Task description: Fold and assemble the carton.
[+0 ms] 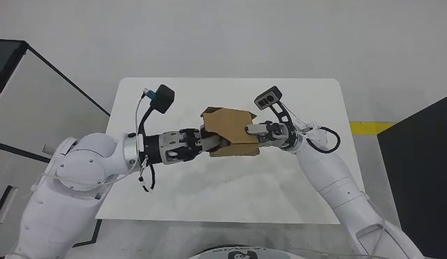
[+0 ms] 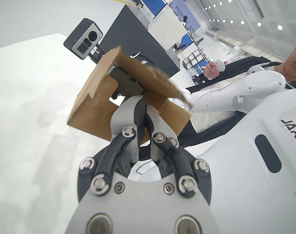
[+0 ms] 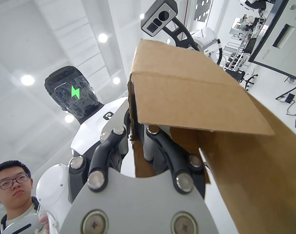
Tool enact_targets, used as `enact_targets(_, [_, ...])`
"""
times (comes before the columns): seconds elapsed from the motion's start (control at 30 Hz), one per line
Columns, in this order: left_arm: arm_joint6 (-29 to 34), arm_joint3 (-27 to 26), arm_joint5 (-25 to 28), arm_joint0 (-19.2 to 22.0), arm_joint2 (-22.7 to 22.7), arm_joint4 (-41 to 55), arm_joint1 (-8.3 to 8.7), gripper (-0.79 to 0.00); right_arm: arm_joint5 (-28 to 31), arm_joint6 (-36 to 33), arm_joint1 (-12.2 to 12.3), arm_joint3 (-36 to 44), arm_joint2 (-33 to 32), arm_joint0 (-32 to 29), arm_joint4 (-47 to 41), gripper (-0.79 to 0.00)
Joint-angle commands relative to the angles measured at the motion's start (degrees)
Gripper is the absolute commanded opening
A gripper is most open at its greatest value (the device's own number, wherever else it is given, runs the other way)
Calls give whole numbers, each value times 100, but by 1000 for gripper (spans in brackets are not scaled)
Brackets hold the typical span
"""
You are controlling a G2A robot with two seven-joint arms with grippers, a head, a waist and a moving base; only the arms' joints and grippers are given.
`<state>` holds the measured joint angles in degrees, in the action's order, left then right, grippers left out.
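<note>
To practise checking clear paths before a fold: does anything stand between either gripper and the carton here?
Nothing visible does. The left gripper is shut on nothing at the carton's open end, and the right gripper is shut on a panel edge at the opposite side. Only the right one already grips the cardboard directly.

Matt brown cardboard carton with rough, frayed edges; smooth white table.
</note>
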<state>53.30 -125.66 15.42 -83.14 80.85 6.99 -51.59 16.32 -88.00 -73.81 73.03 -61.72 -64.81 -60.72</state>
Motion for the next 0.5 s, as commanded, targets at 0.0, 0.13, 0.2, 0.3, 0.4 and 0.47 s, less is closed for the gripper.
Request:
enact_targets(0.0, [-27, -22, -33, 4, -28, -127, 0, -785, 0, 0, 0, 0, 0, 0, 0, -785])
enact_targets(0.13, [-89, -83, -85, -2, -110, -340, -5, -785, 0, 0, 0, 0, 0, 0, 0, -785])
enact_targets(0.2, [-94, -92, -95, 1, -138, -352, -7, -785, 0, 0, 0, 0, 0, 0, 0, -785])
enact_targets(0.3, [-105, -94, -100, 6, -157, -349, -8, -785, 0, 0, 0, 0, 0, 0, 0, -785])
enact_targets(0.4, [-112, -98, -112, 3, -177, -364, -10, -785, 0, 0, 0, 0, 0, 0, 0, -785])
enact_targets(0.47, [-116, -103, -113, 3, -175, -366, -9, -785, 0, 0, 0, 0, 0, 0, 0, -785])
